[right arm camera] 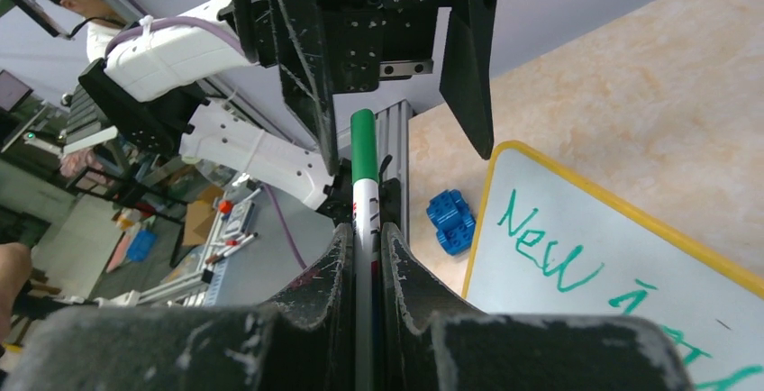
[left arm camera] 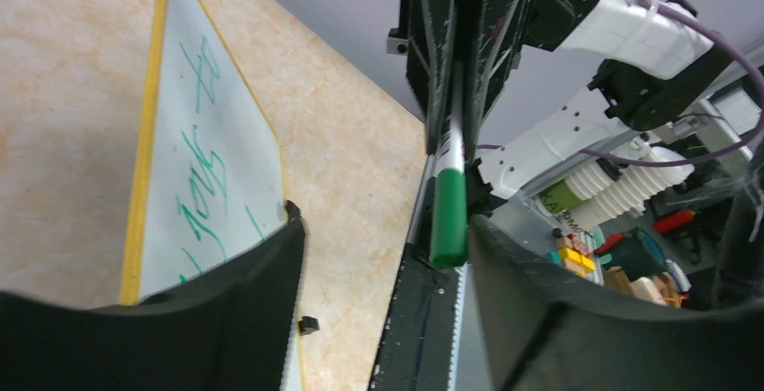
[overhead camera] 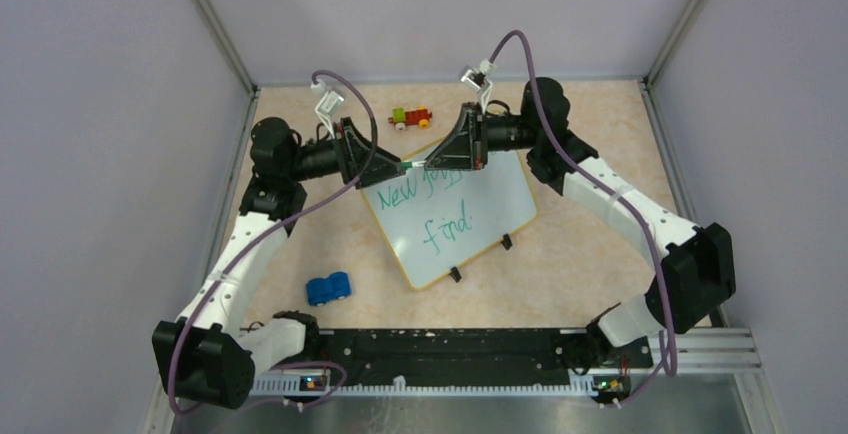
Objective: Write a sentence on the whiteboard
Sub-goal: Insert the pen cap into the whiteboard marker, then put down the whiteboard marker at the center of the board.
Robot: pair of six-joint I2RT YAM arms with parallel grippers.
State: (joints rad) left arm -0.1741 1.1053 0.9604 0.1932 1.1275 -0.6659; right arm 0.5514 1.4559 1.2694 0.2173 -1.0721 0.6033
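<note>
Blue toy car (overhead camera: pixel 328 288) sits near the worktop's (overhead camera: pixel 590 254) near-left corner, well apart from the action and not relevant to the task.

Left hand (overhead camera: pixel 393 166) hangs above the whiteboard's far-left corner with its fingers spread. They stand either side of the green capped end of the marker. The left wrist view doesn't settle whether either finger touches the cap. It's probably spread so as to let go of the cap end, since nothing is gripped on that side.

Small red, yellow and green toy train (overhead camera: pixel 411 117) lies near the far edge, behind both hands, untouched.

White-barrelled marker pen with green cap (overhead camera: pixel 412 165) lies roughly level, bridging the two hands. With the cap on, the tip can't mark the board.

Large white rectangular whiteboard with thin yellow rim (overhead camera: pixel 500 189) lies flat mid-worktop, turned at an angle, with its black clips on the near edge. The green handwritten sentence (overhead camera: pixel 446 227) reads "New", a partly hidden word, then "find" on a lower line. The writing looks finished.

Right hand (right arm camera: pixel 365 233) is pressed onto the marker's white barrel, pinching it firmly. It carries the pen alone, held clear above the board, likely to avoid smudging the text.
</note>
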